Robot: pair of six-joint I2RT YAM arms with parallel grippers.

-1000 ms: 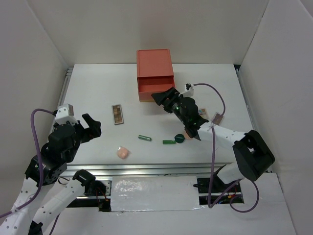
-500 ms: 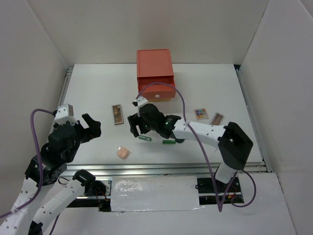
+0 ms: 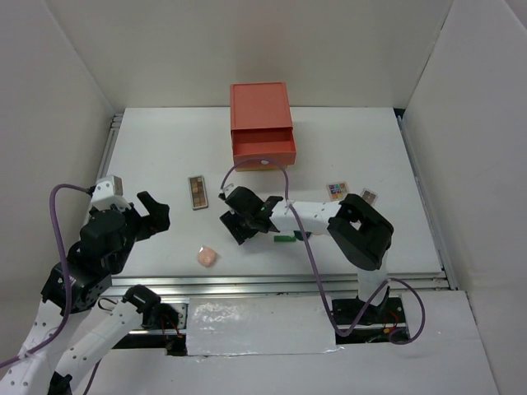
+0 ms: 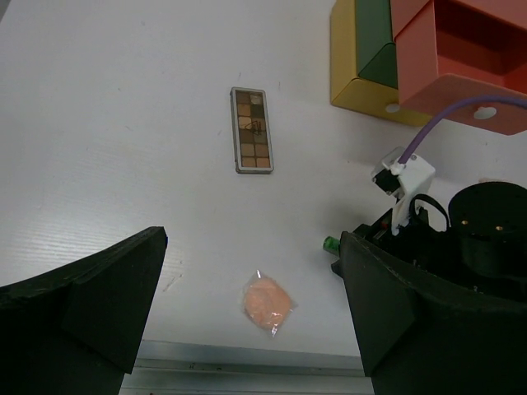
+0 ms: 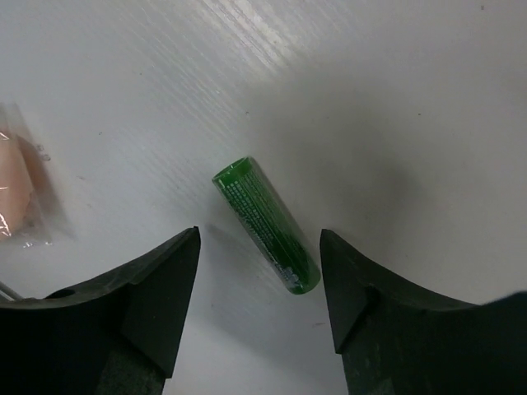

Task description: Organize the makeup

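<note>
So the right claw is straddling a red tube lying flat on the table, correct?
No, the tube is green, not red. The right wrist view shows it lying flat on the table between the open fingers of the right claw.

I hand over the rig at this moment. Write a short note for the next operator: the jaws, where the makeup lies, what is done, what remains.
Left gripper: jaws open, empty, hovering over the white table, left side.
Right gripper: jaws open either side of a dark green plastic tube lying flat, not gripping yet.
Loose on the table: brown rectangular eyeshadow palette, peach round puff, second green tube, multicolour palette, pinkish palette.
Done: no item seen put away.
Left: close on the tube, then sort every item.
</note>
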